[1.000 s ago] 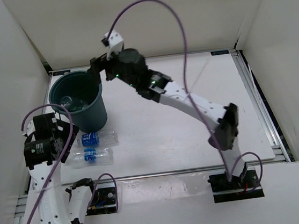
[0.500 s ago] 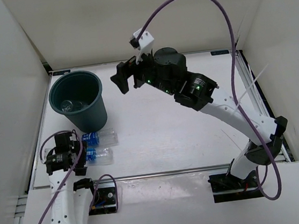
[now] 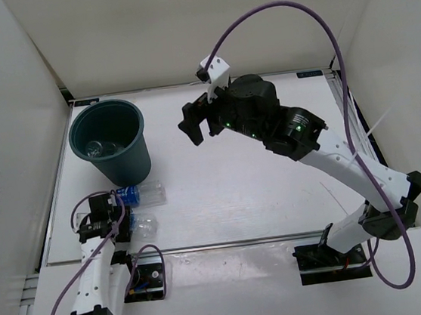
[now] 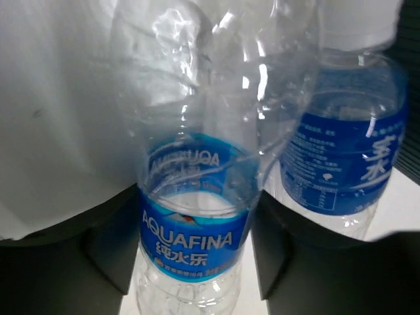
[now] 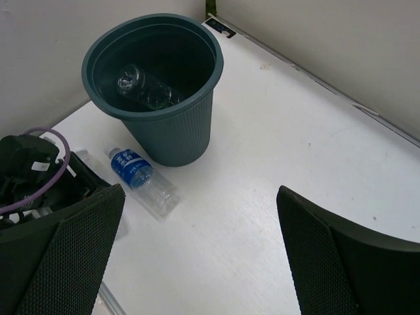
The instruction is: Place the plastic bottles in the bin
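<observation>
The bin (image 3: 134, 165) stands at the far left with a clear bottle (image 3: 100, 147) lying inside it. Two blue-labelled plastic bottles lie on the table just in front of it. My left gripper (image 3: 127, 225) is closing on the nearer bottle (image 4: 197, 177), its black fingers (image 4: 108, 252) on both sides of the label. The other bottle (image 3: 140, 196) lies free beside it, closer to the bin. My right gripper (image 3: 193, 121) hangs open and empty above the table's middle, to the right of the bin. Its view shows the bin (image 5: 190, 125) and the free bottle (image 5: 141, 180).
White walls enclose the table on the left, back and right. A metal rail (image 3: 365, 147) runs along the right edge. The right arm's purple cable (image 3: 284, 4) arches high over the back. The left arm (image 5: 29, 167) crouches low at the near left corner.
My left gripper has come down onto the nearer blue-labelled bottle and is closing on it. The right arm has swung right, away from the bin's rim, still open.
</observation>
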